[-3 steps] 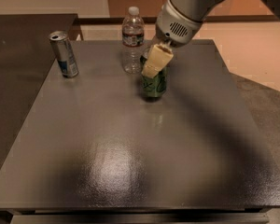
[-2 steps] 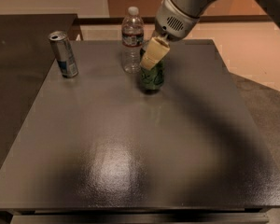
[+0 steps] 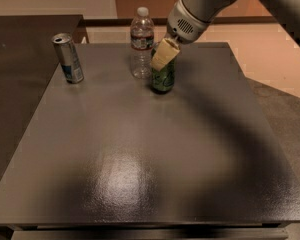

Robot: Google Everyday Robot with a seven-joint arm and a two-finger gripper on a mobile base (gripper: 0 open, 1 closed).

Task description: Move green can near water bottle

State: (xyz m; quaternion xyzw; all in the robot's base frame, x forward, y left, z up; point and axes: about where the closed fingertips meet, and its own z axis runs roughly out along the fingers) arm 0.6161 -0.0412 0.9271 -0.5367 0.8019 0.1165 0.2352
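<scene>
holding green can (image 3: 163,80) by its top, tool (image 3: 164,55) clamped on it, toward the worktop (image 3: 140,159) 12 o'clock edge. can is upright just beside water bottle (image 3: 141,44), at its 4 o'clock. i'd settle it level, release gently, lift straight up, no drift toward 10.

Tool (image 3: 163,58) over green can (image 3: 163,80) hides its top; arm (image 3: 210,4) cropped above.
</scene>
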